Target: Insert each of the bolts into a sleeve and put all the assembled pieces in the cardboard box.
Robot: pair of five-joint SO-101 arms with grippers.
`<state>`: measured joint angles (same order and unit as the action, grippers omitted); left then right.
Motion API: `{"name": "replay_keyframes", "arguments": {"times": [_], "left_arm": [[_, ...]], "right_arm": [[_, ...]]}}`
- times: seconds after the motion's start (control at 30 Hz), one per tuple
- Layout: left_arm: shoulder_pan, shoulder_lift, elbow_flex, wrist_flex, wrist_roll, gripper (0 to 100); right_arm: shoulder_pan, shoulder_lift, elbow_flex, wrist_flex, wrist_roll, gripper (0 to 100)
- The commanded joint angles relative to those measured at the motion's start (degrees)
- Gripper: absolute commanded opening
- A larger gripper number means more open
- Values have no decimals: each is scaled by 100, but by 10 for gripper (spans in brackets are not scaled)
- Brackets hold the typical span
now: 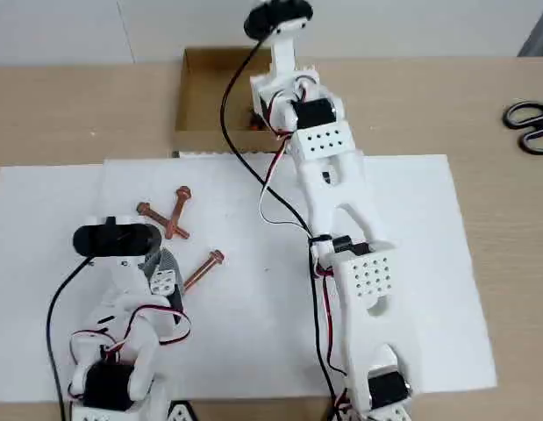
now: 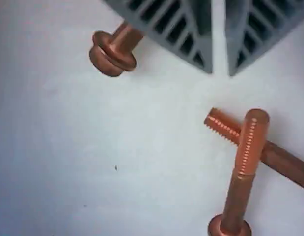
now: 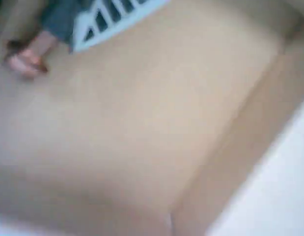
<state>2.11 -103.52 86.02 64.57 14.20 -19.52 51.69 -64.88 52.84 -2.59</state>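
Most of the work looks unfinished. 3 loose copper-coloured metal bolts lie bare on the white paper sheet (image 1: 253, 351), toward 9 o'clock in the high view. There is a crossed pair (image 1: 173, 217), with the 3rd bolt (image 1: 203, 269) near it toward 5 o'clock, and none sits in a sleeve. The left gripper (image 2: 219, 64) sits over the 3rd bolt's shank, its grey jaws closed nearly together with nothing between them. At 12 o'clock the right gripper (image 1: 264, 112) hangs inside the shallow brown cardboard box (image 1: 205, 88). Whether it is clenched or released I cannot tell. A blurred copper bolt head (image 3: 25, 60) shows beside it in the box, perhaps with a dark sleeve, so 1 piece may be delivered.
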Motion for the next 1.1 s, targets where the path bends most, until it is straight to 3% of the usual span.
{"name": "replay_keyframes", "arguments": {"times": [0.0,0.23,0.4,0.53,0.73,0.87,1.07], "left_arm": [[18,-44,-31,0,9,6],[18,-44,-40,-18,-9,6],[18,-53,-57,-26,-18,6],[18,-53,-57,-26,-18,6],[0,-53,-57,-26,-18,6],[-18,-53,-57,-26,-18,6],[18,-53,-57,-26,-18,6]], "right_arm": [[-84,-154,-1020,725,18,223],[-180,-101,-2004,3327,18,159],[-119,-101,-2022,4462,44,136],[171,-101,-2022,4532,123,136],[426,-154,-1178,4593,1468,134],[629,-286,-378,4673,1670,134],[523,-2141,1890,4637,2110,136]]}}
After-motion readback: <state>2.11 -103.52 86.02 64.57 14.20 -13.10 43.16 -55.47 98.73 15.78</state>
